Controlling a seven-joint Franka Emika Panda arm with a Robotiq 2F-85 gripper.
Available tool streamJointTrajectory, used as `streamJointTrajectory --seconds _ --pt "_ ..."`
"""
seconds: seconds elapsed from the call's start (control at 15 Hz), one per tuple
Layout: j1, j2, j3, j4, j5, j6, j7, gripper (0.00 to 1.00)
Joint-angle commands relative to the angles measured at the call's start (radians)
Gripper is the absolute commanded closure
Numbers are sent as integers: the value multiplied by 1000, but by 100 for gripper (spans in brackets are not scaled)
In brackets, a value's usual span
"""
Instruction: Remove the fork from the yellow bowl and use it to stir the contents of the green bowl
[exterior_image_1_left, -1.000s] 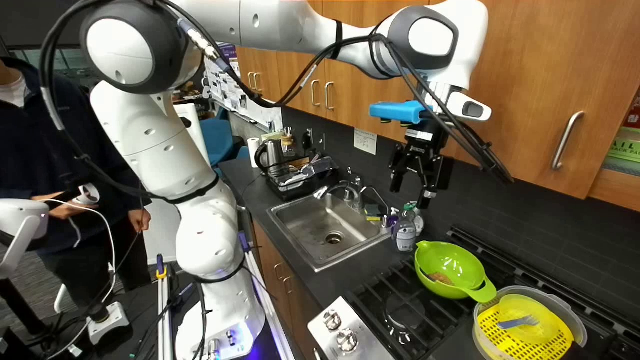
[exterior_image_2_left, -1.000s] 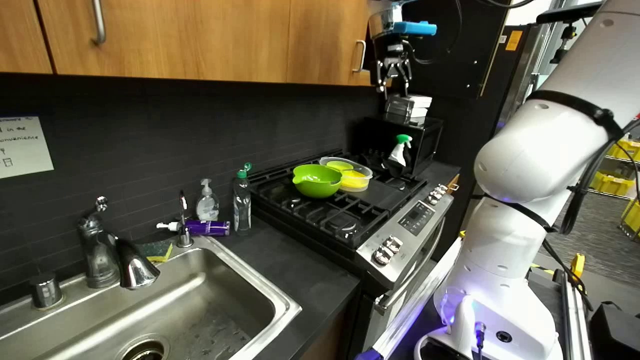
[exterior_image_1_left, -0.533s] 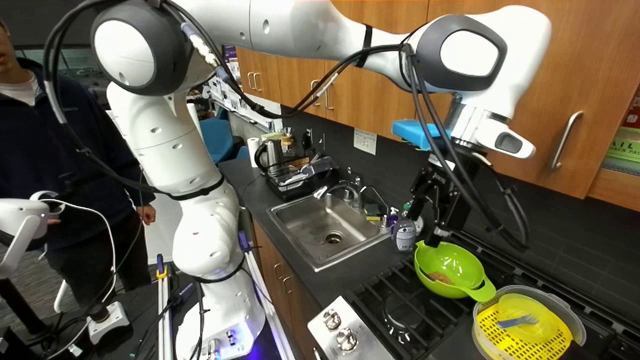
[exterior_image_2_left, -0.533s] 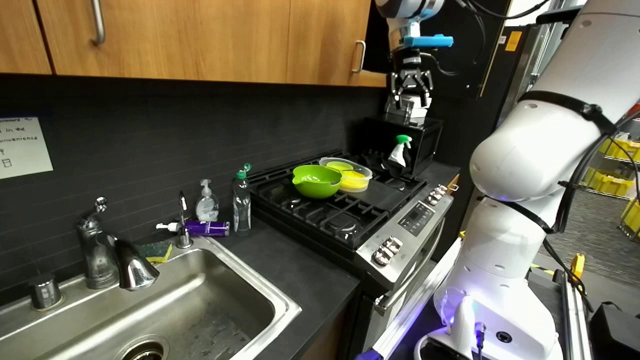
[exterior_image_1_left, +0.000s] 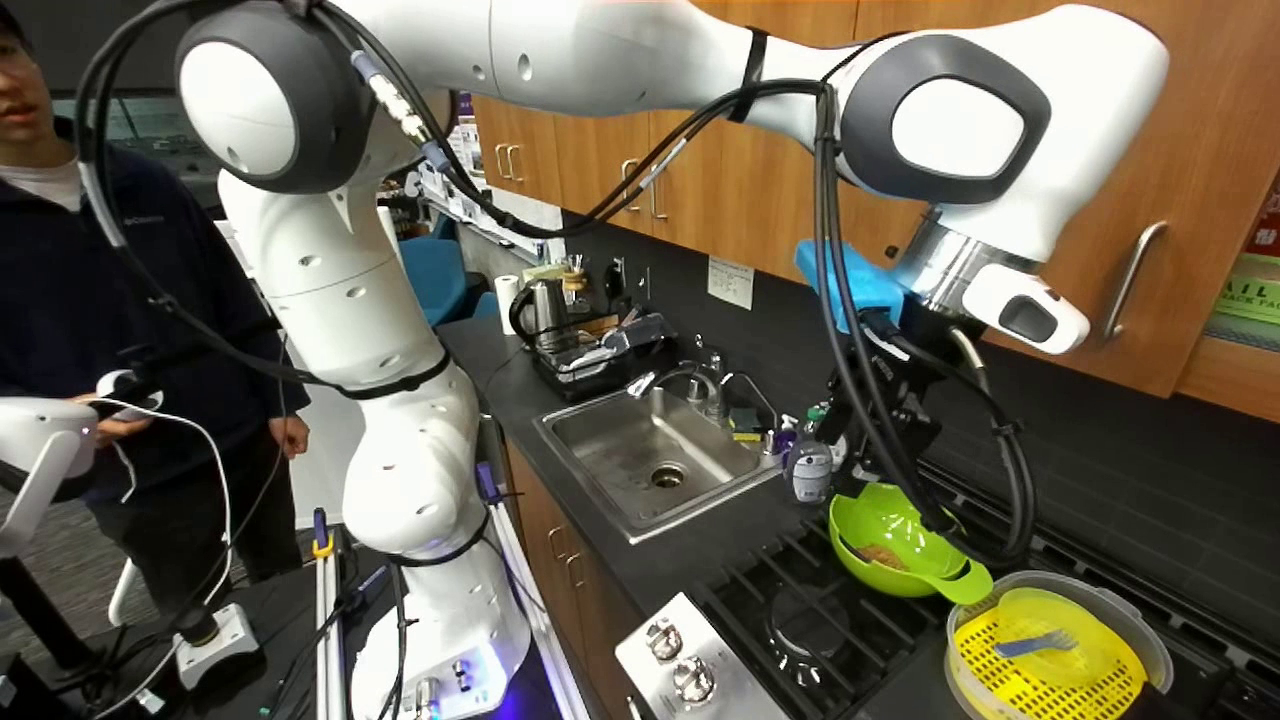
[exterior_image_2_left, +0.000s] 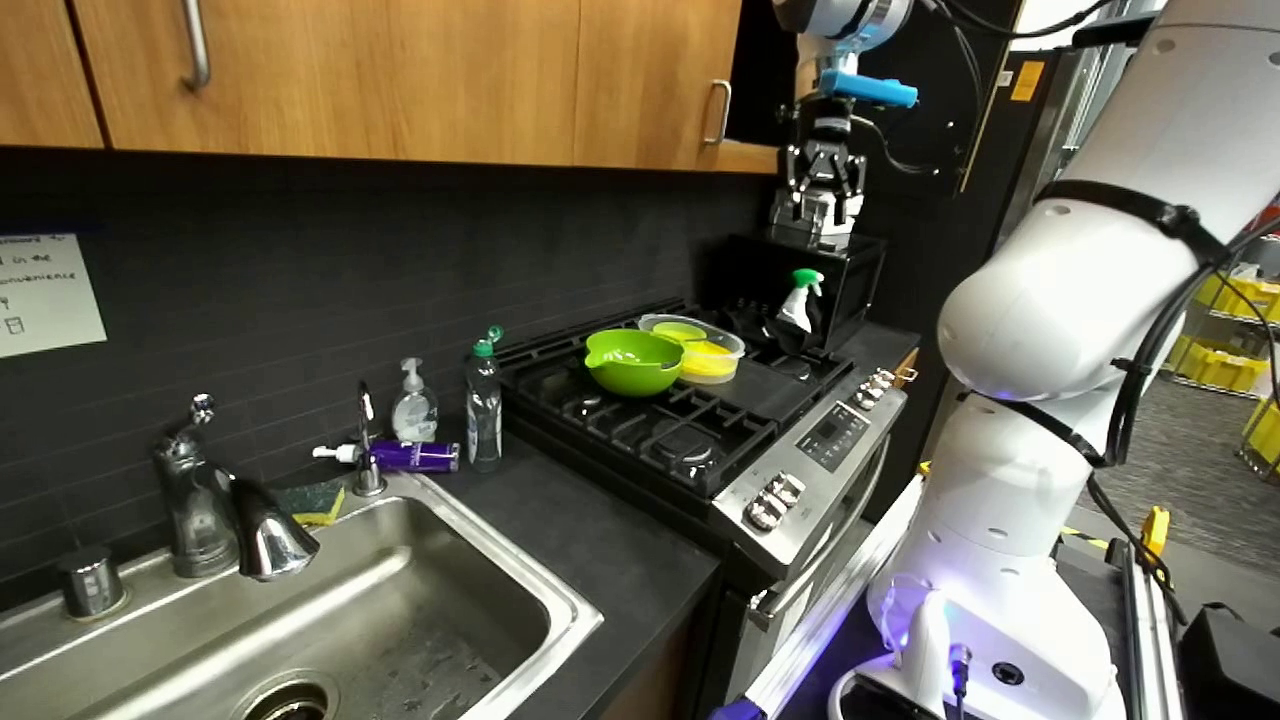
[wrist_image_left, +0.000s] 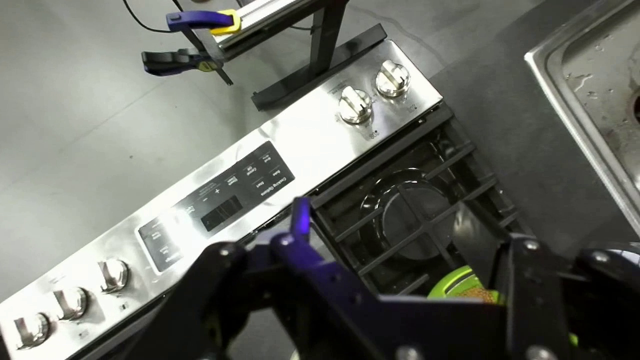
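Observation:
The yellow bowl has a gridded inside and sits in a clear round container on the stove; it also shows in an exterior view. A smaller yellow dish lies in it, with the blue-grey fork across it. The lime-green bowl stands beside it with brown crumbly contents; it shows in an exterior view and partly in the wrist view. My gripper is open and empty, above the stove; in an exterior view it hangs well above the bowls. Cables partly hide it in an exterior view.
Stove grates lie under and in front of the bowls. A sink, bottles and a faucet are beside the stove. Wooden cabinets hang above. A microwave with a spray bottle stands past the stove.
My gripper has moved along the stove towards the yellow bowl's side and lower, and has turned and tilted. The bowls and the fork have not moved.

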Motion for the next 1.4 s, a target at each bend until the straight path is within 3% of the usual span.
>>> streamJointTrajectory --seconds 0.0,0.13,0.2,0.27,0.4,0.67,1.0,1.13,1.33 --pt "11 6 11 14 20 7 -7 55" --pt "6 0 10 1 35 86 47 72" --pt "-2 12 10 -7 15 168 94 28" --pt "-10 43 1 -4 23 231 120 33" --pt "-28 91 -12 -8 23 355 188 28" --pt "-70 205 -42 -18 32 513 342 3" --pt "-79 302 -50 -12 52 555 410 0" --pt "-72 303 -36 1 65 476 334 0" --pt "-36 278 -8 13 -10 383 276 0"
